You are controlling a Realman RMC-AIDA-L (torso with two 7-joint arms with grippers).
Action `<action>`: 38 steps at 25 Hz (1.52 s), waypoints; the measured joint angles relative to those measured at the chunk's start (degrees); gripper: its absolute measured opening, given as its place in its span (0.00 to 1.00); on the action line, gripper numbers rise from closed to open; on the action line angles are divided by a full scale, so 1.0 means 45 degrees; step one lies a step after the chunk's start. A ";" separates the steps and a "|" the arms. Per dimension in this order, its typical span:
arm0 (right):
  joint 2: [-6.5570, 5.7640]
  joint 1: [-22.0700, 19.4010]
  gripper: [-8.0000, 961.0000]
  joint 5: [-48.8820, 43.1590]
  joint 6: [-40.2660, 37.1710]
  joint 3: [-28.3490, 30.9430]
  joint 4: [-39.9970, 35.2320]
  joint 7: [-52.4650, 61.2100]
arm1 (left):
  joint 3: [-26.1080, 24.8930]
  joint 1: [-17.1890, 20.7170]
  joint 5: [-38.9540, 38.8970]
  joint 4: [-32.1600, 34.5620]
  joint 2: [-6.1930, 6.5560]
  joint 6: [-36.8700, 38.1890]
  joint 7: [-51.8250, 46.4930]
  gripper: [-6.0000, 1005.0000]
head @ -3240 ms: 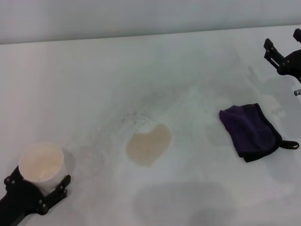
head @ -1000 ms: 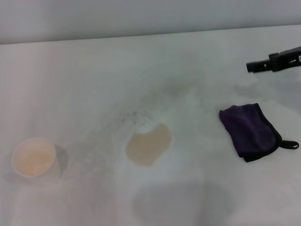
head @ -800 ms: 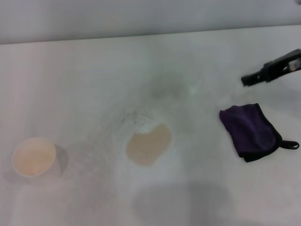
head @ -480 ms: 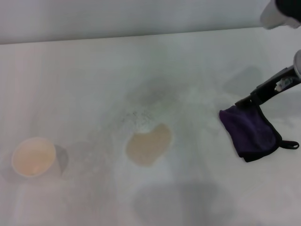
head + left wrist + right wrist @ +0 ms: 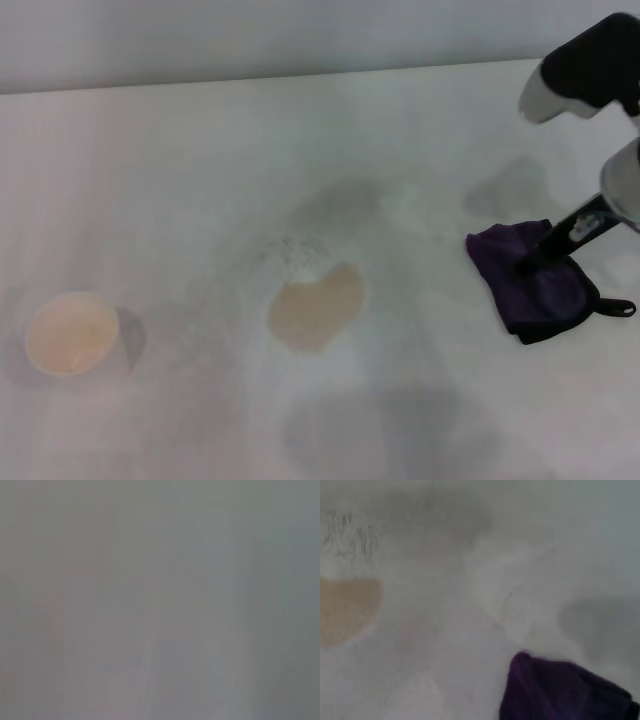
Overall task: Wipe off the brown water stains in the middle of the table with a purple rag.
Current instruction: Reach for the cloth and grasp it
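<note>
The brown water stains (image 5: 315, 305) form one tan, heart-shaped blotch in the middle of the white table (image 5: 200, 180). The blotch also shows in the right wrist view as brown water stains (image 5: 345, 607). To its right lies the purple rag (image 5: 555, 295), dark, black-edged, with a small loop at its near right corner. My right gripper (image 5: 528, 265) has its tip down on the rag's far part, the arm slanting in from the upper right. In the right wrist view the purple rag (image 5: 560, 692) fills a corner. The left gripper is out of view.
A white paper cup (image 5: 72, 332) stands alone near the table's front left. Grey speckles (image 5: 290, 250) lie just behind the stain. The left wrist view is plain grey with nothing to make out.
The right arm has swung in from the far right and come down onto the rag. The left gripper, at the cup three seconds ago, has left the view and the cup stands free.
</note>
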 joint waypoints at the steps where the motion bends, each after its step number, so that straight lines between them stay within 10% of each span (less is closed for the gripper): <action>1: 0.0000 0.0035 0.85 -0.0004 -0.0073 -0.0092 0.0054 0.0054 | 0.0000 -0.0014 -0.0014 -0.0002 -0.0009 -0.0041 0.0002 0.88; 26: 0.0012 0.0737 0.78 -0.0374 -0.0660 -0.1002 0.1350 0.0522 | 0.0059 0.0039 -0.0294 -0.0085 -0.0011 -0.0222 0.0010 0.88; 38: 0.0022 0.0728 0.43 -0.0375 -0.1081 -0.1247 0.1501 0.0608 | 0.0078 -0.0002 -0.0191 -0.0144 -0.0011 -0.0222 0.0010 0.88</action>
